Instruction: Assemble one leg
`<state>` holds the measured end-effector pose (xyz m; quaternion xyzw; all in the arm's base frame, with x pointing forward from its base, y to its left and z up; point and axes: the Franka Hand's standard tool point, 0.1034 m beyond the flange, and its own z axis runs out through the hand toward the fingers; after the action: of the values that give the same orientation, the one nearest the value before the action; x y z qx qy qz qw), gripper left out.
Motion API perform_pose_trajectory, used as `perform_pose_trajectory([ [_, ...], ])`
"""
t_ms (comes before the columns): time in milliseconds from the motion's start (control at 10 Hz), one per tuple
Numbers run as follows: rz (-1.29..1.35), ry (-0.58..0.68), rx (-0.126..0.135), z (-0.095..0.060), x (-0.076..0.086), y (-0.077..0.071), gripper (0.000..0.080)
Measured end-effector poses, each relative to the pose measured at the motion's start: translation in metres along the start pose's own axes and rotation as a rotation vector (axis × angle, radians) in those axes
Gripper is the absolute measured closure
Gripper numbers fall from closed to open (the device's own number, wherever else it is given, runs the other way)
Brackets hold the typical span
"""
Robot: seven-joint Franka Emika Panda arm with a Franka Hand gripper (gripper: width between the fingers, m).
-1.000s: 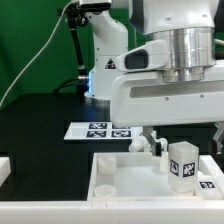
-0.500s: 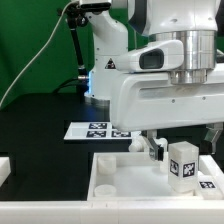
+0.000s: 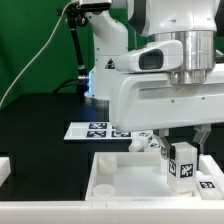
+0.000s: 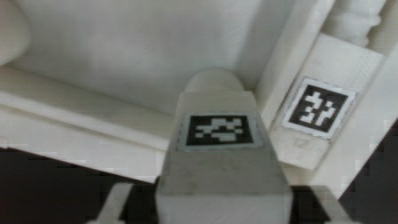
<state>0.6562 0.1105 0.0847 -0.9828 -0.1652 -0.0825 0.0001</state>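
Note:
The leg point(image 3: 182, 163), a small white post with a black-and-white tag, stands upright on the big white tabletop piece point(image 3: 118, 182) at the exterior view's right. My gripper point(image 3: 184, 140) has come down over the leg's top. A dark finger point(image 3: 201, 136) lies against the leg's left side. In the wrist view the leg point(image 4: 221, 140) fills the space between my two fingers, and my gripper point(image 4: 217, 208) is shut on it. The leg's foot still rests on the tabletop piece.
The marker board point(image 3: 98, 129) lies on the black table behind the tabletop piece. A small white part point(image 3: 139, 143) sits by the tabletop's far edge. Another white part point(image 3: 4, 168) shows at the left edge. A second tag point(image 4: 320, 106) sits on a separate white part beside the leg.
The arm shifted slightly left and settled over the leg. The left finger moved in against the leg's side. The leg itself has moved slightly.

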Motion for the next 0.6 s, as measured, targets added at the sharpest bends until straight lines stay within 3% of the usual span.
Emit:
perform_pose_trajectory([
  [300, 0.165, 0.017, 0.013, 0.0002, 0.0000, 0.0000, 0.0515],
  [600, 0.507, 0.044, 0.054, 0.0005, 0.0000, 0.0043, 0.0515],
])
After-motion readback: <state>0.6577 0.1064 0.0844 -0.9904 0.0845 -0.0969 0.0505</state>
